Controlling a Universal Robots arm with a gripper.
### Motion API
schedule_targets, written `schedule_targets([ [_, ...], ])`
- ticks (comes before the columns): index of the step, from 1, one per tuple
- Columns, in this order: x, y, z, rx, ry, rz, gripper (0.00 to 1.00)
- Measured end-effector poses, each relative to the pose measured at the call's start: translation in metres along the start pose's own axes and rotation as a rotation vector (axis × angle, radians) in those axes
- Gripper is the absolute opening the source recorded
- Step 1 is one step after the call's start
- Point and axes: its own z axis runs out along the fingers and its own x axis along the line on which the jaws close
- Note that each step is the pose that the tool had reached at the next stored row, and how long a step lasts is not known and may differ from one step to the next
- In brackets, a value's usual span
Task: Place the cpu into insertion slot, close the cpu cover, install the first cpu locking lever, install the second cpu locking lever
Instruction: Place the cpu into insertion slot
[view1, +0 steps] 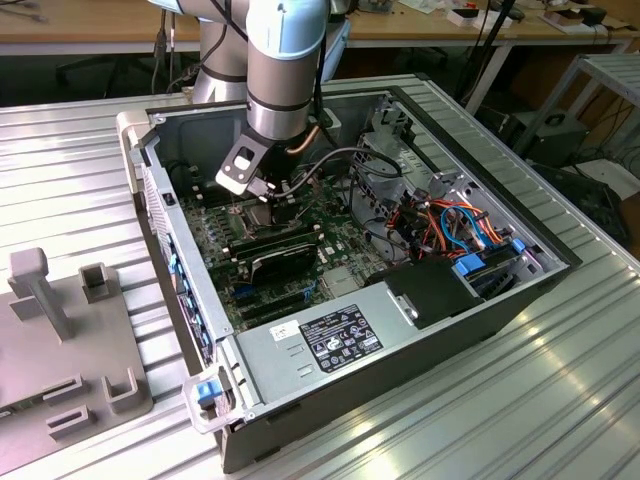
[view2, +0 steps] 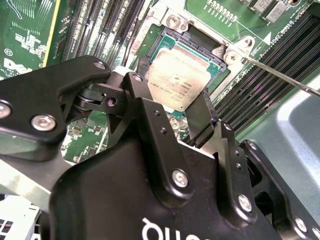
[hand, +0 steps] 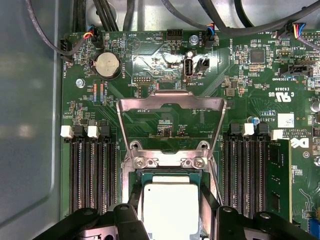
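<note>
Claw (view2: 172, 97): I see its fingers (view2: 200, 116) clamped on two opposite edges of the cpu (view2: 176, 75).
Cpu: between the fingertips, level, directly over the insertion slot (view2: 200, 41).
Cpu cover (hand: 170, 103): swung open, standing just beyond the fingertips.

Silvery-grey cpu (hand: 170, 210), silver cpu cover (hand: 172, 102), green circuit board (hand: 150, 67), black pincer (view2: 170, 95)
</note>
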Motion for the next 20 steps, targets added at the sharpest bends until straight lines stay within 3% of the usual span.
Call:
schedule_targets([
  [7, 0.0, 0.0001, 0.0001, -0.0004, 0.0002, 0.0, 0.55],
  [9, 0.0, 0.0001, 0.0001, -0.0002, 0.0002, 0.0, 0.62],
  [20, 0.0034, 0.0005, 0.0005, -0.0005, -0.0006, 0.02, 0.62],
])
